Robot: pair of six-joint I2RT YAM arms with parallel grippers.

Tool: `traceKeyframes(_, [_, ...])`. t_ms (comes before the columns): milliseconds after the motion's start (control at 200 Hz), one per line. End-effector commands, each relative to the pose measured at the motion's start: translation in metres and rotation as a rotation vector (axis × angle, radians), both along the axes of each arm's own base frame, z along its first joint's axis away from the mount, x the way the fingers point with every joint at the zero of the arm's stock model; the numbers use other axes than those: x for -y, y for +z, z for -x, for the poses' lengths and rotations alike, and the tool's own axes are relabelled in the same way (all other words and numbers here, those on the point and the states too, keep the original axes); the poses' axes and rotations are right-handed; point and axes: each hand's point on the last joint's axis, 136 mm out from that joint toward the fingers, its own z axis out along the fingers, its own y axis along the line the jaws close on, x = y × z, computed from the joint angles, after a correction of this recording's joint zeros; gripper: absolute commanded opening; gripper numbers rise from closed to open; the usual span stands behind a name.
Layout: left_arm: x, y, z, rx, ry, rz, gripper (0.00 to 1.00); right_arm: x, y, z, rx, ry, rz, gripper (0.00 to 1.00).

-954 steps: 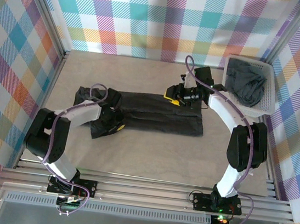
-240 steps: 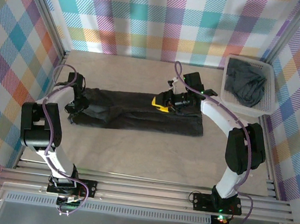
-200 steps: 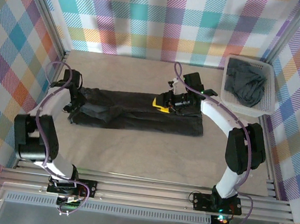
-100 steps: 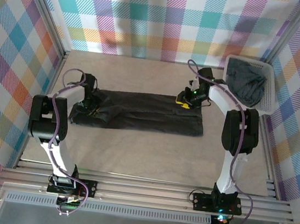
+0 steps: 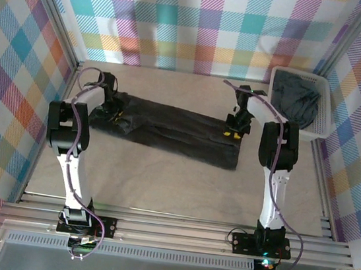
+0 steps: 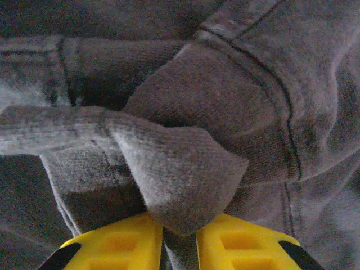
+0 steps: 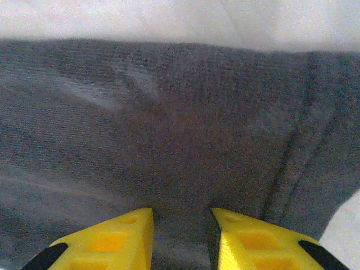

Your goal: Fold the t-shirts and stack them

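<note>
Both wrist cameras sit so close that the yellow fingertips are cropped at the bottom edge and the weave blurs, and from above the wrists only partly cover the tips. The left gripper [image 6: 180, 250] pinches a thick rolled fold of the spread t-shirt [image 5: 174, 131] between its fingers [image 6: 112, 247], with the cloth bulging over them beside curved stitched hems. The right gripper [image 7: 180, 239] has its pads [image 7: 107, 239] slightly apart, nipping a flat layer of the same shirt near a hemmed edge. The shirt is soft, wrinkled charcoal knit, lying as a long folded band slanting across the middle of the table [image 5: 159, 192], with one gripper at each end. A second t-shirt [image 5: 296, 102] lies crumpled in the white lattice basket [image 5: 311, 131] at the far right corner. The table is pale beige and matte. Pastel checked cloth [image 5: 195, 24] lines the walls inside an aluminium frame [image 5: 174, 231].
</note>
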Motion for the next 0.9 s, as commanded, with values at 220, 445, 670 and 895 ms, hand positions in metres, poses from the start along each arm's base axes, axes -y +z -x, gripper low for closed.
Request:
traceKeyframes(220, [0.123, -0.027, -0.098, 0.119, -0.218, 0.150, 0.26, -0.024, 0.001, 0.167, -0.245, -0.067, 0.048, 0.33])
traceKeyframes(445, [0.231, -0.024, -0.149, 0.311, -0.328, 0.316, 0.27, -0.077, -0.002, 0.228, -0.279, -0.081, -0.086, 0.34])
traceKeyframes(670, [0.276, -0.009, -0.189, 0.481, -0.303, 0.413, 0.31, -0.138, -0.001, 0.222, -0.295, -0.127, -0.262, 0.35])
traceKeyframes(895, [0.281, 0.130, -0.210, 0.767, -0.316, 0.495, 0.48, -0.150, 0.048, 0.212, -0.227, -0.082, -0.374, 0.43])
